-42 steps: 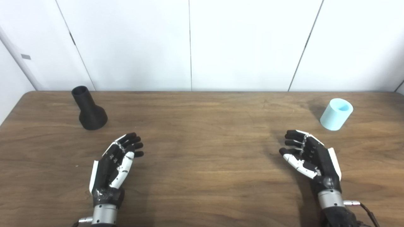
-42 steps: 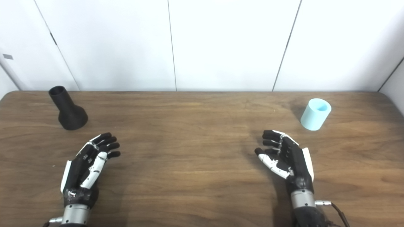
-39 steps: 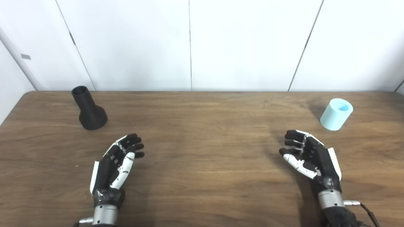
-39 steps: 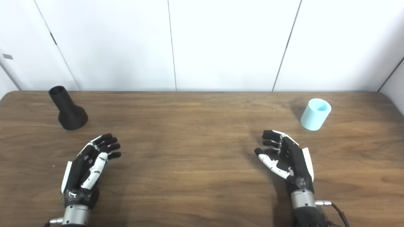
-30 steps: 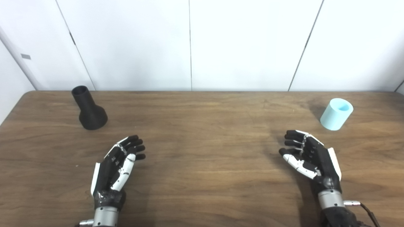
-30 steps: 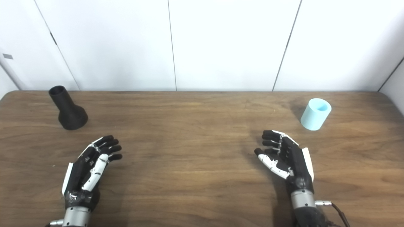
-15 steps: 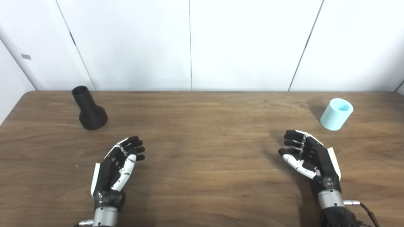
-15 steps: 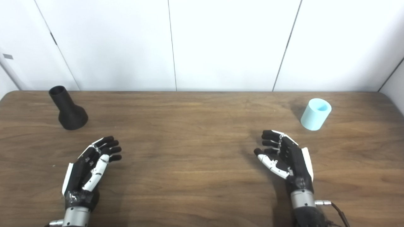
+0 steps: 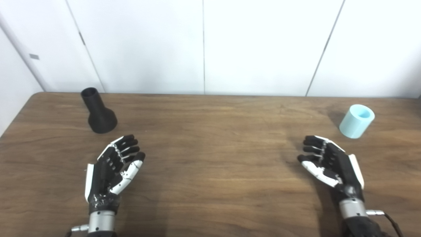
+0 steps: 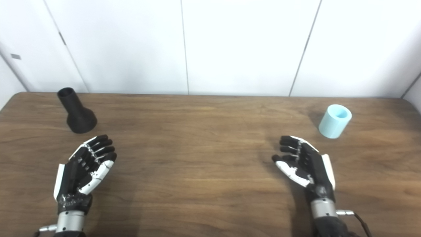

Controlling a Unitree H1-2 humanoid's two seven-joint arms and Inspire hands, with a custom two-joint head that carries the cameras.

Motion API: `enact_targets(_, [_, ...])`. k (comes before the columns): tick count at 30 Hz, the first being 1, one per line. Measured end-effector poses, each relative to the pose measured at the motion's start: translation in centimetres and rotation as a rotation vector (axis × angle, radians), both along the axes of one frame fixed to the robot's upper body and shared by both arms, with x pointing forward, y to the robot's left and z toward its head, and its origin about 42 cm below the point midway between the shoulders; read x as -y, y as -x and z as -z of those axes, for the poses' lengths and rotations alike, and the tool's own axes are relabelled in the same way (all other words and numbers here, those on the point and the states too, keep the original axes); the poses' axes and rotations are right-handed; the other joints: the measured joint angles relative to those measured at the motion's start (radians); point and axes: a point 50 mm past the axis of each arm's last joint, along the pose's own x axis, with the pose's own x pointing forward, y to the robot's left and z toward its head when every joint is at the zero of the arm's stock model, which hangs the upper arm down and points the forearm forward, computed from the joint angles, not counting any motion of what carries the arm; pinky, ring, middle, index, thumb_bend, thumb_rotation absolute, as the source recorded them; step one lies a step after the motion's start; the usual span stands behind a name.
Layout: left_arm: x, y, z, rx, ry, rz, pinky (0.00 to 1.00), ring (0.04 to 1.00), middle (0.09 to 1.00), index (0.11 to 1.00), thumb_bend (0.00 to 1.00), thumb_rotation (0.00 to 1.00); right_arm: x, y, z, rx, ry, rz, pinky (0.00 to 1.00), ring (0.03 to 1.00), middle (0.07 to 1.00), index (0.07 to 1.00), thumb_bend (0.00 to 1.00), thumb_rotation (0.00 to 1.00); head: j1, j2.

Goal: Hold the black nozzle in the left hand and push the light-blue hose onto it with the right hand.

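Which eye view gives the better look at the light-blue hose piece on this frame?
The right eye view: the light-blue hose sits well inside the frame, clear of the right hand, its open top visible. The left eye view shows the same upright piece unobstructed too, only nearer the picture's right edge.

Left hand [image 9: 113, 166]: empty, palm turned inward, fingers spread and extended forward, wrist at lower left. Right hand [image 9: 330, 161]: empty, palm facing inward, fingers slightly curled and apart, cabled wrist at lower right
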Motion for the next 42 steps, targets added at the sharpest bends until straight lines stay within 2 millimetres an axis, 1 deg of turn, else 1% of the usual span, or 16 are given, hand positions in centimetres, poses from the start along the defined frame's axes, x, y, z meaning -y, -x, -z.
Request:
enact_targets(1, [-0.5, 0.1, -0.2, 0.001, -0.01, -0.016, 0.62, 0.666, 0.692, 0.715, 0.72, 0.22, 0.2, 0.0, 0.0, -0.001, -0.007, 0.0, 0.61, 0.682, 0.69, 0.671, 0.3, 0.0, 0.005, 0.0])
enact_targets(2, [-1.1, 0.1, -0.3, 0.0, -0.018, -0.032, 0.66, 0.667, 0.687, 0.713, 0.74, 0.23, 0.4, 0.0, 0.0, -0.002, -0.012, -0.003, 0.62, 0.688, 0.695, 0.681, 0.3, 0.0, 0.005, 0.0])
enact_targets(5, [-2.4, 0.4, -0.4, -0.013, -0.043, -0.078, 0.71, 0.67, 0.684, 0.717, 0.77, 0.25, 1.2, 0.0, 0.1, -0.006, -0.031, -0.01, 0.61, 0.68, 0.692, 0.681, 0.3, 0.0, 0.063, 0.006])
enact_targets(9, [-3.6, 0.8, -0.1, -0.026, -0.072, -0.132, 0.72, 0.707, 0.707, 0.738, 0.8, 0.28, 2.0, -0.3, 0.1, -0.012, -0.03, -0.012, 0.63, 0.708, 0.719, 0.699, 0.29, 0.0, 0.127, 0.014])
enact_targets(13, [-5.2, 1.0, 1.0, -0.059, -0.076, -0.182, 0.72, 0.746, 0.722, 0.741, 0.82, 0.3, 3.2, -0.2, -0.1, -0.014, -0.048, -0.006, 0.67, 0.734, 0.739, 0.714, 0.28, 0.0, 0.176, 0.017])
enact_targets(16, [-6.1, 1.0, 1.5, -0.062, -0.087, -0.206, 0.71, 0.74, 0.726, 0.746, 0.84, 0.33, 3.9, -0.4, 0.0, -0.021, -0.048, -0.006, 0.66, 0.728, 0.734, 0.707, 0.28, 0.0, 0.227, 0.015])
enact_targets(19, [-6.3, 0.9, 1.7, -0.048, -0.112, -0.231, 0.71, 0.722, 0.721, 0.75, 0.86, 0.36, 4.4, -0.7, -0.2, -0.022, -0.039, -0.015, 0.63, 0.71, 0.717, 0.688, 0.27, 0.0, 0.275, 0.014])
enact_targets(22, [-6.5, 0.7, 1.8, -0.049, -0.115, -0.239, 0.71, 0.731, 0.736, 0.763, 0.85, 0.35, 4.5, -0.8, -0.4, -0.03, -0.04, -0.014, 0.58, 0.675, 0.688, 0.655, 0.27, 0.0, 0.313, 0.009])
enact_targets(26, [-6.7, 0.4, 1.8, -0.044, -0.118, -0.248, 0.7, 0.739, 0.742, 0.767, 0.87, 0.35, 4.7, -0.7, -1.0, -0.024, -0.025, -0.031, 0.5, 0.625, 0.647, 0.607, 0.3, 0.17, 0.353, 0.002])
enact_targets(28, [-6.8, 0.1, 1.7, -0.042, -0.12, -0.253, 0.68, 0.718, 0.732, 0.763, 0.88, 0.35, 5.0, -0.8, -1.2, -0.027, -0.007, -0.034, 0.47, 0.596, 0.624, 0.58, 0.33, 0.29, 0.373, -0.002])
enact_targets(29, [-6.9, 0.0, 1.7, -0.042, -0.121, -0.257, 0.68, 0.709, 0.725, 0.76, 0.88, 0.35, 5.2, -0.8, -1.3, -0.032, 0.002, -0.03, 0.46, 0.589, 0.619, 0.574, 0.34, 0.33, 0.418, -0.012])
enact_targets(30, [-6.9, -0.1, 1.7, -0.04, -0.123, -0.262, 0.67, 0.705, 0.72, 0.754, 0.9, 0.36, 5.3, -0.8, -1.3, -0.037, 0.007, -0.024, 0.46, 0.587, 0.617, 0.569, 0.37, 0.36, 0.433, -0.015])
enact_targets(34, [-6.7, -0.9, 1.5, -0.04, -0.131, -0.262, 0.69, 0.706, 0.715, 0.753, 0.93, 0.36, 5.9, -1.4, -0.6, -0.055, -0.003, -0.005, 0.44, 0.567, 0.599, 0.553, 0.43, 0.43, 0.476, -0.026])
enact_targets(36, [-6.5, -1.4, 1.2, -0.039, -0.126, -0.259, 0.69, 0.71, 0.717, 0.756, 0.95, 0.36, 6.1, -1.8, -0.4, -0.045, -0.003, -0.008, 0.43, 0.552, 0.587, 0.544, 0.45, 0.44, 0.489, -0.031])
enact_targets(39, [-6.3, -2.1, 0.9, -0.056, -0.122, -0.257, 0.67, 0.709, 0.727, 0.766, 0.96, 0.36, 6.4, -2.1, -0.2, -0.042, -0.006, -0.007, 0.42, 0.546, 0.58, 0.537, 0.45, 0.45, 0.512, -0.035])
enact_targets(42, [-6.0, -2.8, 0.6, -0.079, -0.118, -0.254, 0.66, 0.702, 0.729, 0.768, 0.95, 0.34, 6.4, -2.1, -0.3, -0.045, 0.003, -0.006, 0.41, 0.54, 0.579, 0.536, 0.44, 0.46, 0.509, -0.035])
